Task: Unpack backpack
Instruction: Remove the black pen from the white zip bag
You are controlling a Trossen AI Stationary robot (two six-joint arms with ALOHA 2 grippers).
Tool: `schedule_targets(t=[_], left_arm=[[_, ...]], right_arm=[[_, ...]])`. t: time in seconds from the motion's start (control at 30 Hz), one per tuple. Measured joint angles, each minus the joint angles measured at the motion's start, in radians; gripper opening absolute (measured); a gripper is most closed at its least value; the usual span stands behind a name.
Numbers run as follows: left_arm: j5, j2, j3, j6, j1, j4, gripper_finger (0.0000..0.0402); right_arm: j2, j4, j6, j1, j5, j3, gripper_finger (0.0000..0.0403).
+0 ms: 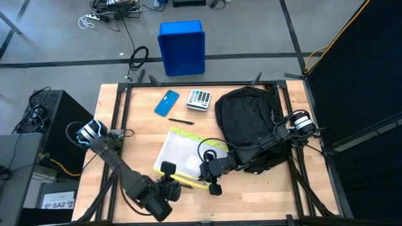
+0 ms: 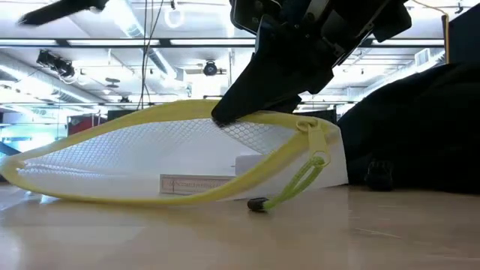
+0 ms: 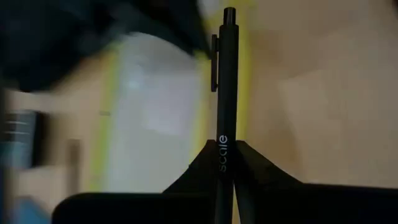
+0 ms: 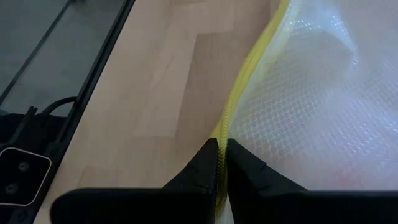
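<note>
One large black fabric backpack [image 1: 248,122] lies on the wooden counter [image 1: 144,135], at its right half. Landmark: one white mesh pouch with yellow zip edging [image 1: 185,154], flat just left of the backpack; a white sheet shows through the mesh. Beyond the pouch: one blue phone [image 1: 166,103], one grey calculator [image 1: 199,99], one thin dark pen [image 1: 180,121]. One blue plastic bin [image 1: 182,47] sits on the floor past the counter.

Left gripper [image 3: 225,155], at the pouch's near edge: fingers pinching a second black pen [image 3: 222,112]. Right gripper [image 4: 221,152]: fingers pressed together on the pouch's yellow edging.
</note>
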State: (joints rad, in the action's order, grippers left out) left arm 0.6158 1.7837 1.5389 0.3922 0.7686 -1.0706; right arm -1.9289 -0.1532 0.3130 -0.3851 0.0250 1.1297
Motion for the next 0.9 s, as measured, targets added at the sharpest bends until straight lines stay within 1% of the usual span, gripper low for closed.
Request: schedule_targets(t=[0.07,0.13,0.23,0.3,0.4,0.47,0.5,0.57,0.63,0.77,0.9], left_arm=[[0.006,-0.018,0.007,-0.019,-0.040,-0.046,0.0000],[-0.013,-0.048,-0.006,-0.031,-0.105,-0.070,0.0000],[-0.043,-0.132,-0.082,-0.081,-0.211,-0.042,0.0000],[-0.108,-0.215,-0.169,-0.141,-0.292,0.071,0.0000],[-0.241,-0.334,-0.332,-0.244,-0.438,0.305,0.0000],[-0.337,-0.390,-0.431,-0.308,-0.543,0.459,0.0000],[-0.384,-0.405,-0.472,-0.337,-0.596,0.511,0.0000],[-0.476,-0.416,-0.527,-0.392,-0.696,0.581,0.0000],[-0.537,-0.405,-0.568,-0.454,-0.790,0.613,0.0000],[-0.611,-0.343,-0.597,-0.565,-0.949,0.600,0.0000],[-0.664,-0.262,-0.597,-0.655,-1.050,0.598,0.0000]], right_arm=[[0.000,0.000,0.000,-0.007,-0.009,0.000,0.0000],[0.000,0.000,0.000,-0.015,-0.015,0.000,0.0001],[0.000,0.000,0.000,-0.022,-0.022,0.000,0.0001],[0.000,0.002,0.001,-0.027,-0.022,0.000,0.0001],[0.000,0.002,0.000,-0.033,-0.021,0.000,0.0001],[0.000,0.002,0.000,-0.036,-0.021,0.000,0.0000],[0.000,0.002,0.000,-0.037,-0.021,0.000,0.0001],[0.000,0.003,0.000,-0.037,-0.022,0.000,0.0001],[0.000,0.005,0.000,-0.037,-0.027,0.000,0.0000],[0.000,0.017,0.000,-0.037,-0.029,0.000,0.0000],[0.000,0.019,0.000,-0.037,-0.029,0.000,0.0000]])
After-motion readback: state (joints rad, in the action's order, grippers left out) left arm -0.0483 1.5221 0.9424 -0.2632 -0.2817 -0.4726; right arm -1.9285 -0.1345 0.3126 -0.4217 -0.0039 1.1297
